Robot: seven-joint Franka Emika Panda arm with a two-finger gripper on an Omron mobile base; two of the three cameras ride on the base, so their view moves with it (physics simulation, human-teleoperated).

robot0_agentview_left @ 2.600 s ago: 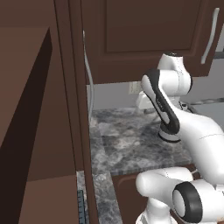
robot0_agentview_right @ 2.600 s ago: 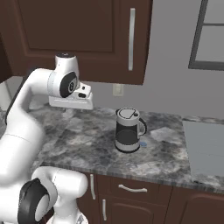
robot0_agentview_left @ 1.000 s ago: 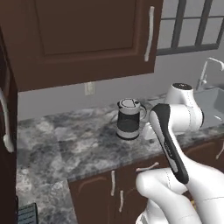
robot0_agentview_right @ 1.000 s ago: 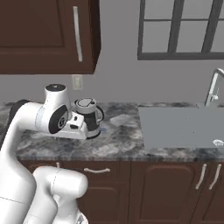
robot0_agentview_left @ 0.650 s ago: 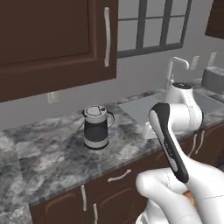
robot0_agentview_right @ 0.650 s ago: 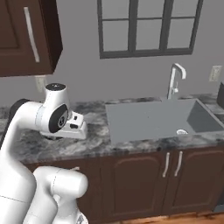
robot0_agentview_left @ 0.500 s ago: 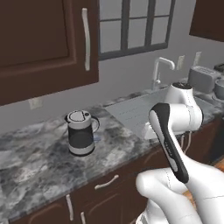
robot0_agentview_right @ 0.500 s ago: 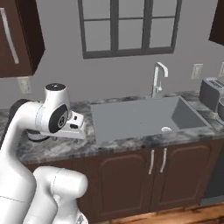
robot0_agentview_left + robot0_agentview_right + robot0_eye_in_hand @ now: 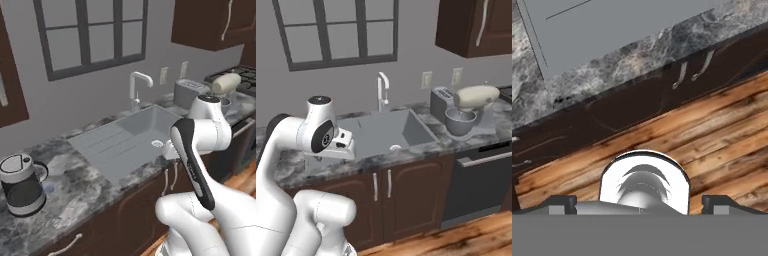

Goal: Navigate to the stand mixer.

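Observation:
The stand mixer [image 9: 474, 110], with a cream head over a silver bowl, stands on the counter right of the sink, next to the grey toaster [image 9: 441, 102]. In the left base view the stand mixer [image 9: 226, 82] peeks out behind my arm's elbow at the far right. My gripper [image 9: 639, 204] hangs folded close to my body in front of the sink cabinet, well left of the mixer. Its dark fingertips [image 9: 560, 203] stand wide apart, open, with nothing between them. The white hand [image 9: 341, 144] shows by the counter edge.
A grey sink [image 9: 390, 129] with a faucet [image 9: 382, 89] lies ahead. The black-and-silver kettle [image 9: 20, 184] sits at the far left. A dishwasher front [image 9: 481, 181] is below the mixer; a stove [image 9: 235, 74] lies beyond. Wooden floor [image 9: 712, 145] runs along the cabinets.
The whole view has swept right along the counter as the base drove: the kettle slid left, and the sink, toaster and stand mixer came into view. The arm has sunk lower.

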